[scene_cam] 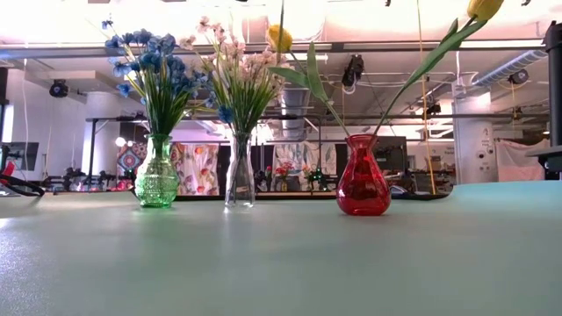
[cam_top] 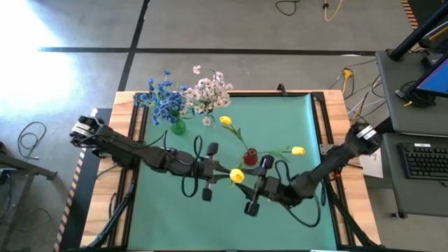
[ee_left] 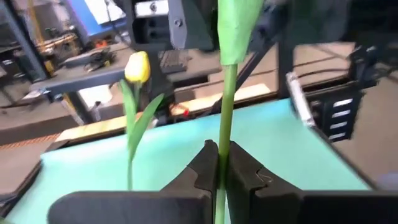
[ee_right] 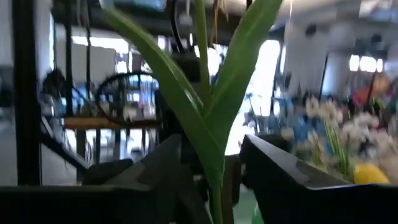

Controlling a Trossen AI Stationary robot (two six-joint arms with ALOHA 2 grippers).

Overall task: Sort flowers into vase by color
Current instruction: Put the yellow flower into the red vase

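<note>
A red vase (cam_top: 250,155) (scene_cam: 363,186) near the table's middle holds two yellow tulips (cam_top: 225,120) (cam_top: 298,150). A green vase (scene_cam: 156,183) holds blue flowers (cam_top: 162,98). A clear vase (scene_cam: 238,180) holds pink-white flowers (cam_top: 208,92). A third yellow tulip (cam_top: 236,175) stands between my two grippers, just near of the red vase. My left gripper (cam_top: 222,172) (ee_left: 219,171) is shut on its stalk. My right gripper (cam_top: 246,183) (ee_right: 214,180) is open, its fingers on either side of the stalk and long leaves (ee_right: 205,112). My left gripper pinches the tulip's green stalk (ee_left: 221,140) between its two fingers. The fingers come level from the table's left and lie across the stalk. The stalk stands about upright with the bud above the fingers. Its lower end is hidden by the gripper.
The three vases stand in a row across the far half of the green mat (cam_top: 294,119). The red vase's tulips lean out over the mat beside my grippers. The mat's near half (scene_cam: 281,263) is bare in the low view. Wooden table edges (cam_top: 126,140) flank the mat.
</note>
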